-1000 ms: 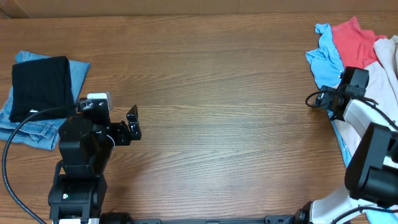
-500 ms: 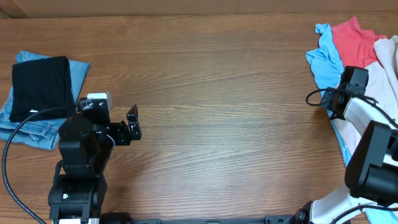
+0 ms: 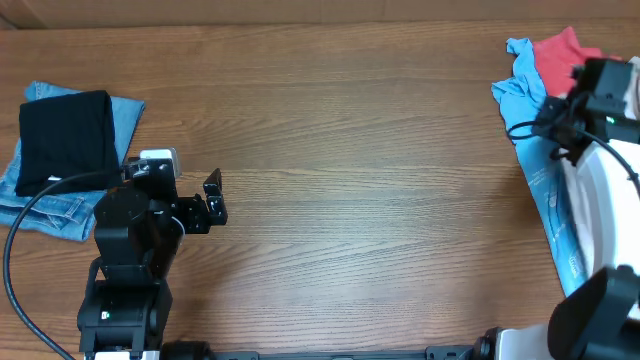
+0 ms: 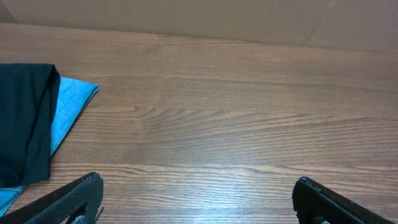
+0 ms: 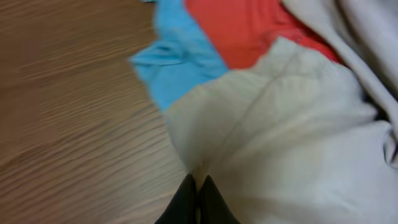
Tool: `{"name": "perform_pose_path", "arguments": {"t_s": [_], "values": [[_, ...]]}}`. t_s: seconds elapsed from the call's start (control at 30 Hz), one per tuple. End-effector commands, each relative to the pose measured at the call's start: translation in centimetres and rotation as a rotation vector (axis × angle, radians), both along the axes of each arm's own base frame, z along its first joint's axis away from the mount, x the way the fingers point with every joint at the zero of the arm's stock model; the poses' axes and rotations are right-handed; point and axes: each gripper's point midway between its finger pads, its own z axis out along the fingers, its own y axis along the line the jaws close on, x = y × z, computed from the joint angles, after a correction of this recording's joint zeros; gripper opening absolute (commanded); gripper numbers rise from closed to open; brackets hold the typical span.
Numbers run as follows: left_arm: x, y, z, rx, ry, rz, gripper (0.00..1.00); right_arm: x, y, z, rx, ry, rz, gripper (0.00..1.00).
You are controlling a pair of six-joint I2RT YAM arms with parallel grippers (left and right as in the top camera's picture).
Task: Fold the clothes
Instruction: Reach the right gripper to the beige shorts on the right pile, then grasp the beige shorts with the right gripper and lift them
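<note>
The shorts (image 5: 298,143) are best drawn slowly out of the pile at the right edge of the table (image 5: 62,93), where they lie over the red shirt (image 5: 249,28) and beside the blue shirt (image 5: 180,59). They should be pulled toward the bare middle, so that neither shirt is dragged along and the pinched edge is not lost. The right gripper (image 5: 198,198) is seen clenched, apparently on the near edge of the shorts, while the left gripper (image 4: 196,186) is spread wide above bare wood, with nothing grasped or touched.
</note>
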Motion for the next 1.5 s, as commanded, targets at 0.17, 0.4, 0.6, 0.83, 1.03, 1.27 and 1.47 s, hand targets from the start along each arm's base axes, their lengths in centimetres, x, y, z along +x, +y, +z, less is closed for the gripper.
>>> {"name": "perform_pose_path", "arguments": {"t_s": [0.17, 0.4, 0.6, 0.83, 1.03, 1.27, 1.47], "values": [[0.1, -0.2, 1.3, 0.006, -0.031, -0.014, 1.0, 3.3, 18.0, 5.5, 0.033, -0.19, 0.393, 0.04], [0.1, -0.2, 1.3, 0.005, -0.031, -0.013, 1.0, 8.1, 27.0, 13.8, 0.098, -0.643, 0.522, 0.04], [0.1, -0.3, 1.3, 0.003, -0.031, -0.017, 1.0, 11.1, 26.0, 12.0, 0.154, -0.678, 0.431, 1.0], [0.1, -0.3, 1.3, -0.066, -0.024, 0.019, 1.0, 7.3, 16.4, 9.4, 0.045, -0.426, 0.24, 1.0], [0.6, -2.1, 1.2, -0.224, -0.002, -0.012, 1.0, 0.3, 5.5, 8.5, 0.072, -0.246, -0.064, 1.0], [2.2, -11.0, -3.8, -0.305, 0.212, -0.257, 1.0, -4.3, -1.3, 6.2, 0.104, -0.108, -0.245, 1.0], [2.1, -21.6, -8.9, -0.285, 0.42, -0.46, 1.0, -7.0, -4.8, 5.3, 0.111, -0.048, -0.358, 1.0]]}}
